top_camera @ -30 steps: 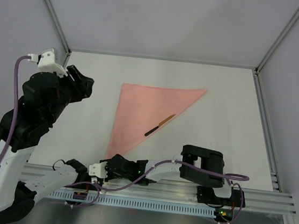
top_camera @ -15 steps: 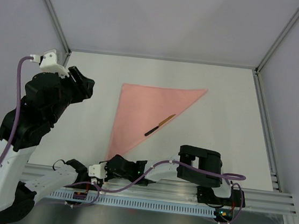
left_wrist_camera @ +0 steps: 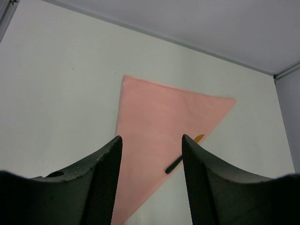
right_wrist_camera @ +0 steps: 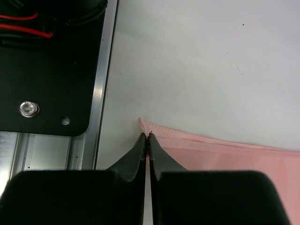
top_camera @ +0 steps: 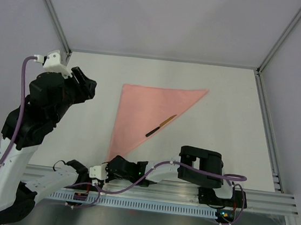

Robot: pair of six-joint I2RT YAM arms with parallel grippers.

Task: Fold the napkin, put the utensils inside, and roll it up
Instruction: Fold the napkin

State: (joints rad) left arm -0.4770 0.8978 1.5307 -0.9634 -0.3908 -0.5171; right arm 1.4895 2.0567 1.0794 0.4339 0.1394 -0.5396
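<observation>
We are nipping just the tip of the napkin [right_wrist_camera: 225, 157] with the right gripper [right_wrist_camera: 147, 137], left gripper [left_wrist_camera: 151, 138] gaping: slipping is likely.

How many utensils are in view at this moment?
1. A yellow-and-black utensil lies at the folded napkin, along its diagonal edge. Others could be hidden under the cloth.

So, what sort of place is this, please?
Most likely a robotics lab test cell, not a home. The left arm and right arm stand on an aluminium rail, plain white walls enclose the white table, and only a pink napkin carrying one utensil lies there.
</observation>
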